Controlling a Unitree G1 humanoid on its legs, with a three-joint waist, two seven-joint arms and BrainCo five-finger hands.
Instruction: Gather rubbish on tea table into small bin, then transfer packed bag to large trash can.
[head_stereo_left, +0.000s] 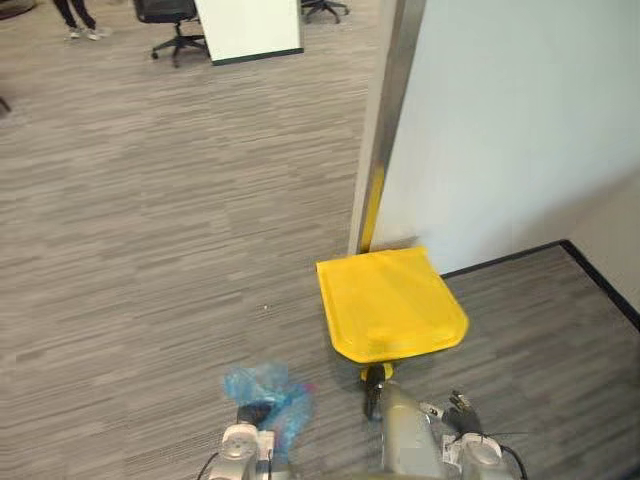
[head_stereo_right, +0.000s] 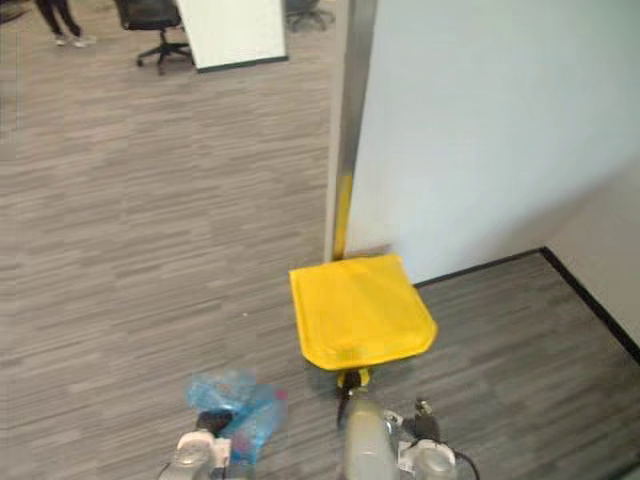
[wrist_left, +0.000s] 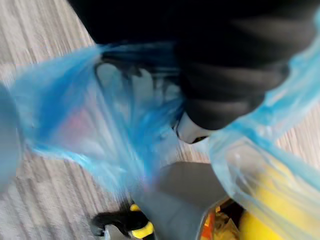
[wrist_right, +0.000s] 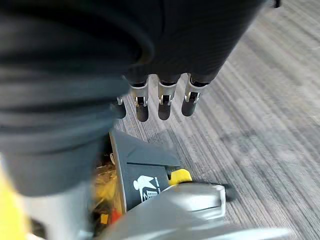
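grey carpet (head_stereo_left: 150, 250); yellow lid (head_stereo_left: 392, 305) beside white partition (head_stereo_left: 500, 120), chair (head_stereo_left: 172, 22) beyond.

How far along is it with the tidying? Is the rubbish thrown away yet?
Gathering looks done: a filled blue translucent plastic bag hangs at the left robot hand. In hand: the robot stands at the large grey trash can with a yellow lid, with the right robot hand open close to its front. Left to do: the bag is still outside the can and has to go in.
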